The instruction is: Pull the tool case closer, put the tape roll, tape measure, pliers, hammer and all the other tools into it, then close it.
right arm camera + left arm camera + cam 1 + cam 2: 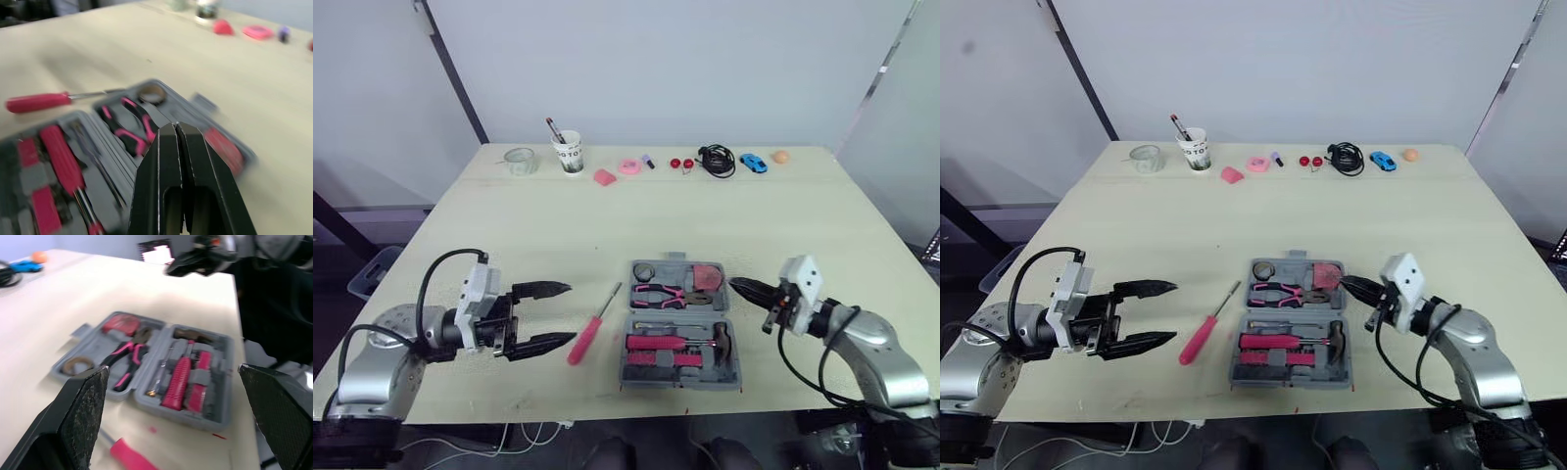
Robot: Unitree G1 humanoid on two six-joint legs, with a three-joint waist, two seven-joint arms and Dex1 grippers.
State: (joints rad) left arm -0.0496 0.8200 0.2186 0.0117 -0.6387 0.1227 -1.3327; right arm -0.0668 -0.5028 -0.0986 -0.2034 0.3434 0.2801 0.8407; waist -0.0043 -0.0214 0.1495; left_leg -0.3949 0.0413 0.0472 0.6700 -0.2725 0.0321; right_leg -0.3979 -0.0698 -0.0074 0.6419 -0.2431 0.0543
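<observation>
1. Currently, the tool case lies open and flat near the front edge of the table, between your two arms. Judged from that, the pulling-closer step looks done.
2. Tape roll, pliers and tape measure: seated in the far half of the case, each in its own recess.
3. Hammer: bedded in the near half, at its right end, beside pink-handled tools clipped into slots.
4. Screwdriver: the one tool you see outside the case. It lies on the table just left of it, pink handle toward you and shaft angled away. Likely your next item.
5. Left gripper: fingers spread wide and empty, just left of the screwdriver handle, held level well above the table.
6. Right gripper: fingers pressed together, holding nothing, tip just beside the case's right edge by the tape measure. Placed there, it could steady the case.
7. Outstanding: screwdriver stowed, lid closed.
</observation>
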